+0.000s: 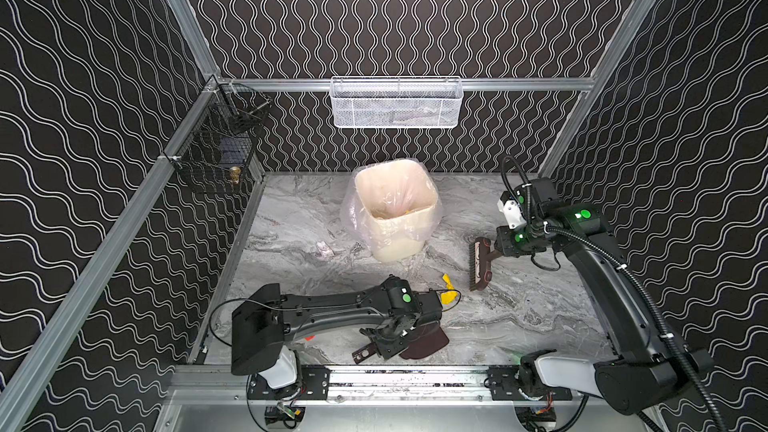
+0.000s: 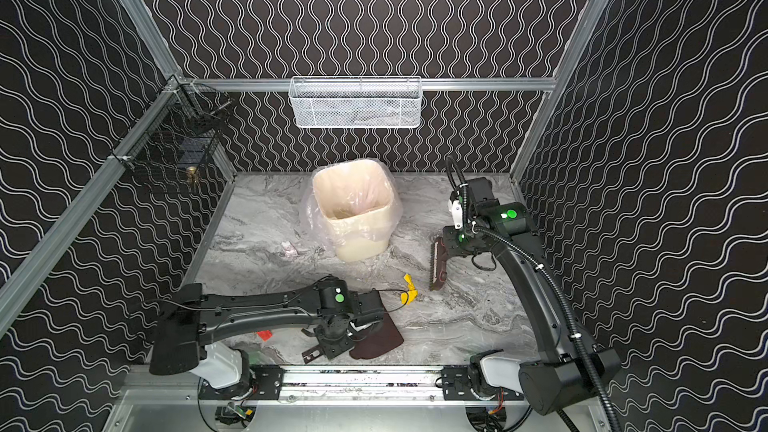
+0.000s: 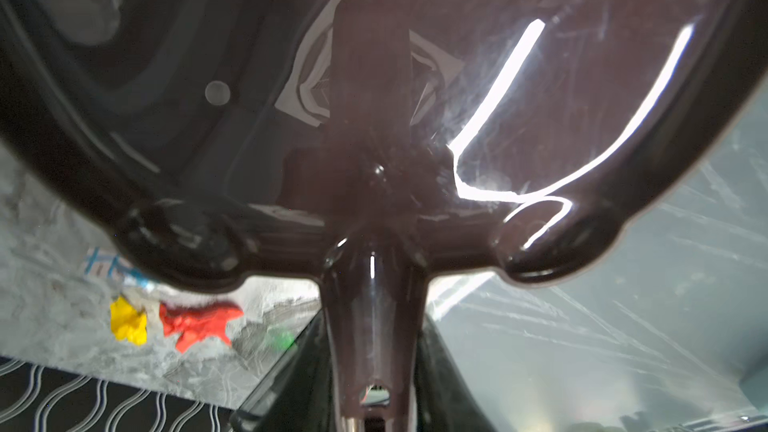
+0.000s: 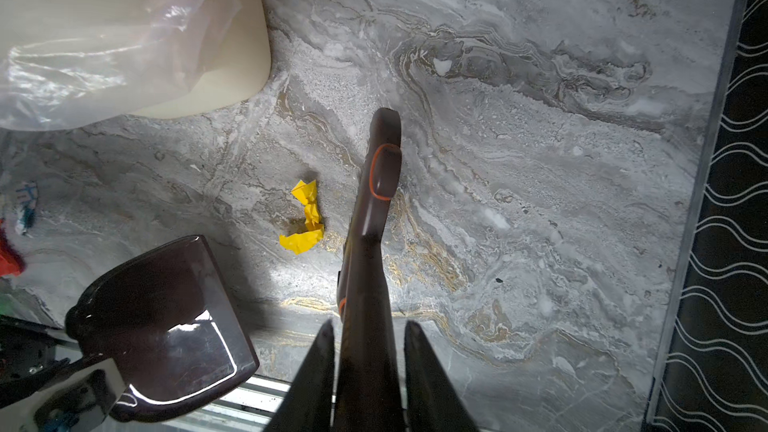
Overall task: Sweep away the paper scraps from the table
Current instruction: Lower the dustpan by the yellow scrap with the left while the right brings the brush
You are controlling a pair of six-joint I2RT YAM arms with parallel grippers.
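Note:
My left gripper (image 1: pixel 384 347) (image 3: pixel 374 351) is shut on the handle of a dark brown dustpan (image 1: pixel 430 342) (image 2: pixel 382 340) that sits low at the front of the marble table (image 1: pixel 519 317). A dark brown brush (image 1: pixel 480 263) (image 4: pixel 374 201) is held by its handle in my shut right gripper (image 1: pixel 500 249) (image 4: pixel 370 328), right of the bin. One yellow paper scrap (image 1: pixel 448 289) (image 4: pixel 305 218) lies between pan and brush. Left of the bin is a white printed scrap (image 1: pixel 324 248). Under my left arm lie a red scrap (image 2: pixel 264 335) (image 3: pixel 199 320), a yellow one (image 3: pixel 128 322) and a blue-marked white one (image 3: pixel 108 270).
A cream bin (image 1: pixel 395 247) (image 2: pixel 359 249) with a clear plastic liner stands at the middle rear of the table. A white mesh basket (image 1: pixel 396 103) hangs on the rear rail and a black wire basket (image 1: pixel 220 139) on the left rail. Aluminium rails frame the table.

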